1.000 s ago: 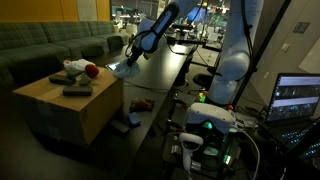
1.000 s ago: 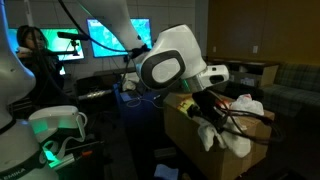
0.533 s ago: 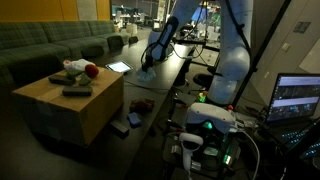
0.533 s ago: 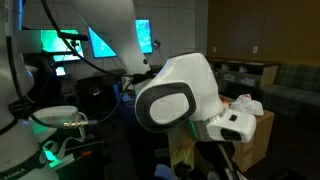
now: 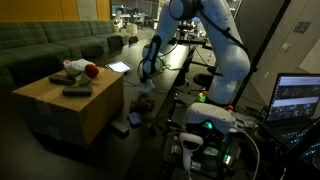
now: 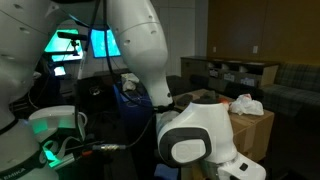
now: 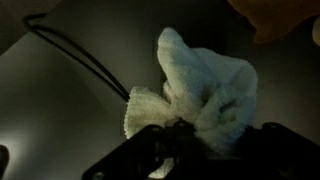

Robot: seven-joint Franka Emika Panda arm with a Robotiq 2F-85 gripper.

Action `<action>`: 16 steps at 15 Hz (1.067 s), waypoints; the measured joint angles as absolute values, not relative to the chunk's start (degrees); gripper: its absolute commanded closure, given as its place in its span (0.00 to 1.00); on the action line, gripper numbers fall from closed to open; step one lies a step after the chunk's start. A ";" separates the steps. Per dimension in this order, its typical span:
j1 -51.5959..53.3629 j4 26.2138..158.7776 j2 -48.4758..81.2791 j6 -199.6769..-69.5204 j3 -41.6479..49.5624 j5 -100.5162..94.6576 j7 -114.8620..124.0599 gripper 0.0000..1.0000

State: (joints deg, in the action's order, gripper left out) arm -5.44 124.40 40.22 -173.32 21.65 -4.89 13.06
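Note:
In the wrist view a white terry cloth (image 7: 205,85) hangs bunched between my fingers, and my gripper (image 7: 210,138) is shut on its lower folds. Below it lies a dark smooth surface with a thin black cable (image 7: 80,55) looping across. In an exterior view my gripper (image 5: 145,79) hangs low beside the dark table (image 5: 165,70), to the right of the cardboard box (image 5: 70,105); the cloth hangs pale beneath it there. In an exterior view my wrist (image 6: 195,145) fills the foreground and hides the jaws.
The box top carries a red ball (image 5: 91,70), a white item (image 5: 72,65) and dark remotes (image 5: 77,91). Small things lie on the dark table by the box. A sofa (image 5: 45,45) stands behind, a laptop (image 5: 300,97) at right.
The arm has swung away from above the box and down towards the dark table's near side, with the cloth still in the jaws. In the exterior view the wrist has dropped low.

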 measured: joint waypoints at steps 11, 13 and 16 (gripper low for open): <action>-1.90 115.74 45.02 -171.46 24.59 -1.35 14.58 0.00; 1.77 115.78 43.17 -171.55 27.01 -1.35 15.10 0.00; 10.78 115.80 40.36 -171.54 33.48 -2.08 17.64 0.01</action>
